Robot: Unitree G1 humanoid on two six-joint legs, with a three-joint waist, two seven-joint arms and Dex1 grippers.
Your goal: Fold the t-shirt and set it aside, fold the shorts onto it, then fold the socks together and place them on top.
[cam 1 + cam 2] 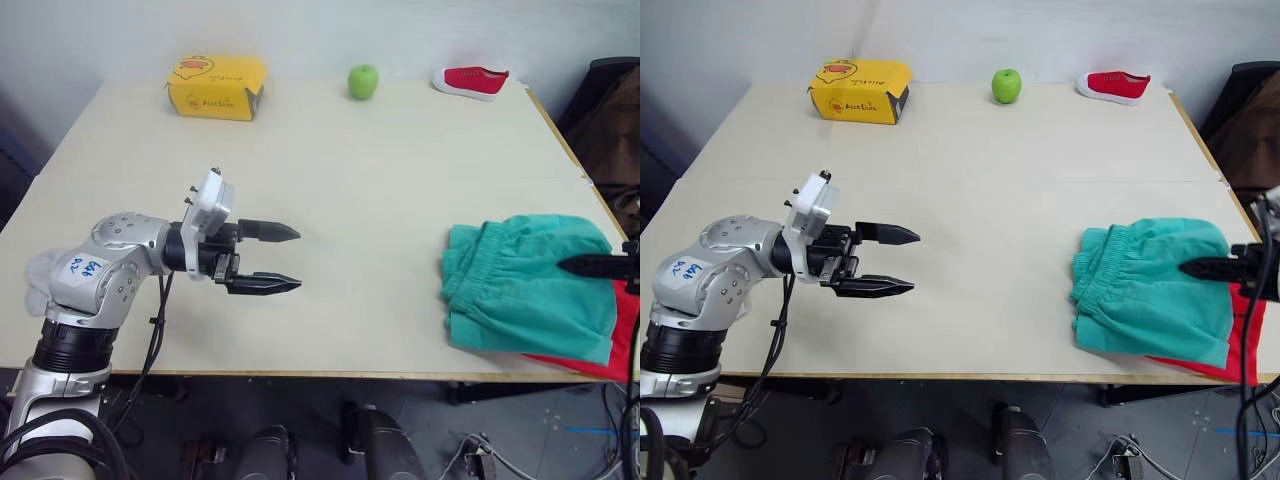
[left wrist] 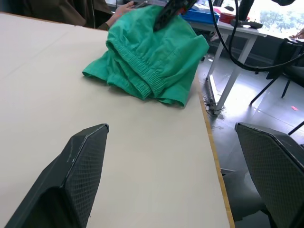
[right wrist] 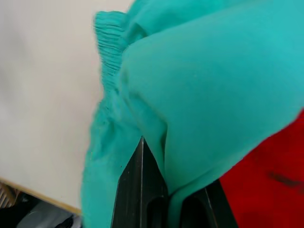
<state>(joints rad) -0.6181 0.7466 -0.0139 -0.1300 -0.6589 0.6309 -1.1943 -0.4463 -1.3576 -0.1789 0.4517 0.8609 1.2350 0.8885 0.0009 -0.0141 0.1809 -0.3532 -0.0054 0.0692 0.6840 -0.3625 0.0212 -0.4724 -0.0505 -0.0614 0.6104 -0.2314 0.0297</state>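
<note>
The teal-green shorts (image 1: 525, 290) lie bunched at the table's near right corner, waistband toward the middle. They rest on the red t-shirt (image 1: 612, 360), which peeks out from under them at the table's edge. My right gripper (image 1: 585, 266) reaches in from the right, shut on a fold of the shorts (image 3: 199, 95). My left gripper (image 1: 299, 259) hovers open over bare table at the near left, pointing toward the shorts (image 2: 152, 52) and well apart from them. A light grey soft lump, apparently the socks (image 1: 40, 278), sits mostly hidden behind my left elbow.
Along the far edge stand a yellow box (image 1: 215, 87), a green apple (image 1: 363, 81) and a small red shoe (image 1: 470, 81). The table (image 1: 350, 180) is bare in the middle. A person's hand (image 2: 121, 8) shows beyond the table's right side.
</note>
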